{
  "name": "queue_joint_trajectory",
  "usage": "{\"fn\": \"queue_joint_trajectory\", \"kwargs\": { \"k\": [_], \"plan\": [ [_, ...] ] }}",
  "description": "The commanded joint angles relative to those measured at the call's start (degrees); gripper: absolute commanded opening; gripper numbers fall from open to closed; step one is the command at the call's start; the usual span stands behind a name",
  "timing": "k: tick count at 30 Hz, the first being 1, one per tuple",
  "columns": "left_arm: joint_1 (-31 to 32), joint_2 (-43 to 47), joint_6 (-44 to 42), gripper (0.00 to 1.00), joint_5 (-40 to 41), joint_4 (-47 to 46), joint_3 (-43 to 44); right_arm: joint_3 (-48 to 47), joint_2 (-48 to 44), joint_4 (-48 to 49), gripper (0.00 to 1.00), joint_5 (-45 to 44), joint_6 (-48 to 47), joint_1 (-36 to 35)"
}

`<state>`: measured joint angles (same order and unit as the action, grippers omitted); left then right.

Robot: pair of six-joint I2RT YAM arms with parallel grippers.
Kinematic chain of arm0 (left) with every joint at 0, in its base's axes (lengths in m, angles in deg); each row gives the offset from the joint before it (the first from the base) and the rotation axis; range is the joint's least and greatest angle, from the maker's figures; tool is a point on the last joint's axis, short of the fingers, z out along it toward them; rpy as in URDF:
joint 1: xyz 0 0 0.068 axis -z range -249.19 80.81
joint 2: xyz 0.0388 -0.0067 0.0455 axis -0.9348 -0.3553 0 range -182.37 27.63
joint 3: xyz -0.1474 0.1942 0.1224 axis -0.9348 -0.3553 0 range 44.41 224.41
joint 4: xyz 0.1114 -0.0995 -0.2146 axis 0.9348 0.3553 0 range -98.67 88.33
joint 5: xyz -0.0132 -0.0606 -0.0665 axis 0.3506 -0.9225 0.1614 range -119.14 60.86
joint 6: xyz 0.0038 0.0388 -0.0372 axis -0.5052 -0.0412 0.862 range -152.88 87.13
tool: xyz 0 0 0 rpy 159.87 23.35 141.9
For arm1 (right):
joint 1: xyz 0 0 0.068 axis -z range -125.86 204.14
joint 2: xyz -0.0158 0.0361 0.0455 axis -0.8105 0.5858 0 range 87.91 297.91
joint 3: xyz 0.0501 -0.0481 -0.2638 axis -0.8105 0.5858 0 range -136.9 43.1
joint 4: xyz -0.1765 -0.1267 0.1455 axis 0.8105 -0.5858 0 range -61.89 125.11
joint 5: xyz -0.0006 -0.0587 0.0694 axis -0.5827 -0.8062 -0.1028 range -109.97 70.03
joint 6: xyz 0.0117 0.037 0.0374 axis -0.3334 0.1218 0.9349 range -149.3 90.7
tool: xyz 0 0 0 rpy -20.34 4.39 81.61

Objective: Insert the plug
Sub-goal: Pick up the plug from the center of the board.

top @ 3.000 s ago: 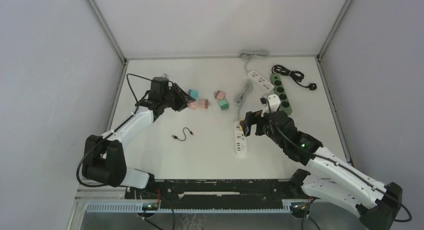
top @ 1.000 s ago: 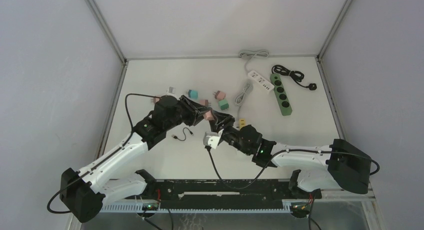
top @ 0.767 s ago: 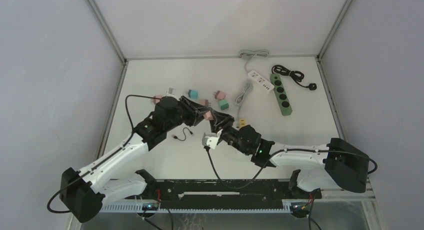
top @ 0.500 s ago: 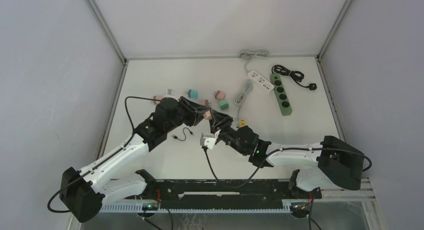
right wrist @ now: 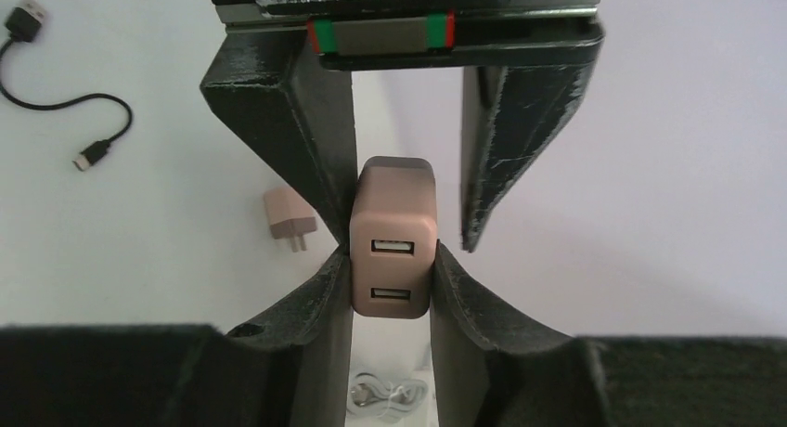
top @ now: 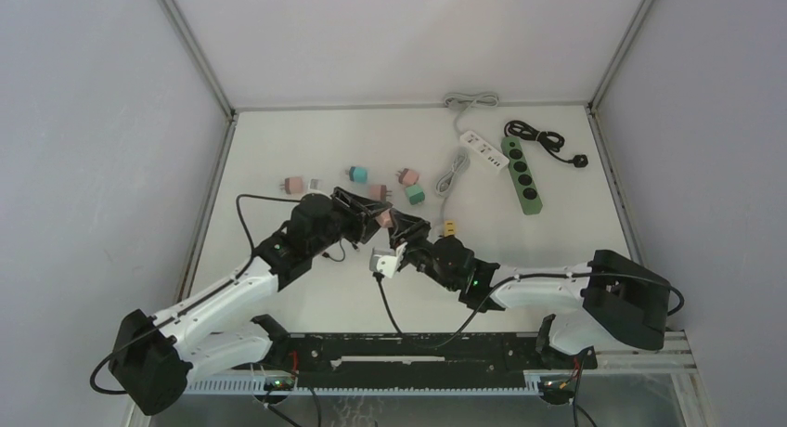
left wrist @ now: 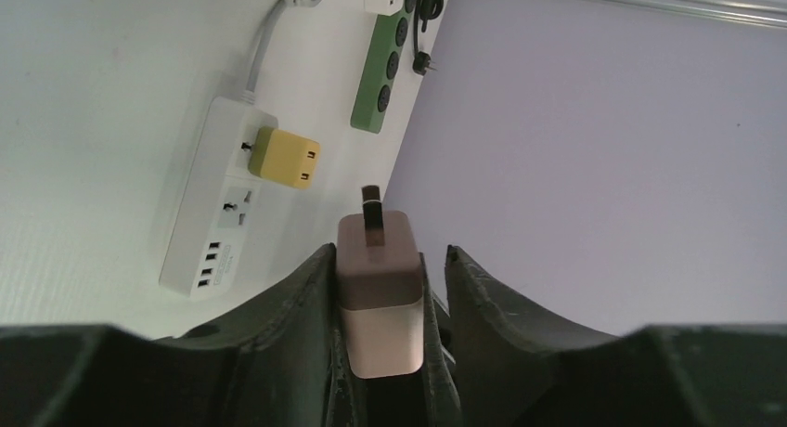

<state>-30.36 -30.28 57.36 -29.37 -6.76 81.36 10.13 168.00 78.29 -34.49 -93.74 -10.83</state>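
At mid-table, held off the surface, the plug (right wrist: pixel 392 232) sits between two grippers that meet tip to tip.

Right gripper (right wrist: pixel 390 260): both fingers are pressed flat on opposite sides of the plug, a firm hold.

Left gripper (left wrist: pixel 390 255): the jaws stand wider than the plug. One finger lies against its side and the other stands apart with a clear gap. It grips nothing.

Plug: a small rounded block, dusty pink and matte, with no marks seen. The face toward the right wrist camera carries two USB ports, one above the other. One flat metal prong projects from the end seen in the left wrist view. A second prong cannot be made out.

Just beyond, on the table (top: pixel 306 139), lies a white strip (left wrist: pixel 213 204). A yellow adapter (left wrist: pixel 284 157) is seated in the socket nearest its cord. The next socket and a row of USB ports are unoccupied. A short black cable (right wrist: pixel 91 156) lies under the left arm.

Farther back, loose plugs (top: pixel 357 174) in pink, teal and green are scattered in a rough row.

At the far right lie a second white strip (top: pixel 483 148) and a green strip (top: pixel 522 174), side by side.
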Motion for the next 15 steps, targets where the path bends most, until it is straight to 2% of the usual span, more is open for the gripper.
{"fn": "queue_joint_trajectory", "kwargs": {
  "k": [1, 5, 10, 15],
  "plan": [
    [1.9, 2.9, 0.9, 0.56, -2.8, -2.5, -1.3, -1.0, -3.3, -2.6, 0.00, 0.2, 6.9, 0.2],
    [1.4, 4.9, 0.1, 0.73, -1.3, -2.2, -2.2, -0.9, -5.3, -5.8, 0.00, -0.5, 10.4, 0.2],
    [-0.3, 7.7, -6.0, 0.78, 1.1, 2.5, -1.7, -5.7, -9.2, -20.0, 0.00, -2.2, 21.8, 1.1],
    [-0.7, 9.6, -17.0, 0.88, 9.3, 10.6, 1.0, -9.3, -12.4, -32.4, 0.00, -4.9, 31.5, 1.8]
  ]
}}
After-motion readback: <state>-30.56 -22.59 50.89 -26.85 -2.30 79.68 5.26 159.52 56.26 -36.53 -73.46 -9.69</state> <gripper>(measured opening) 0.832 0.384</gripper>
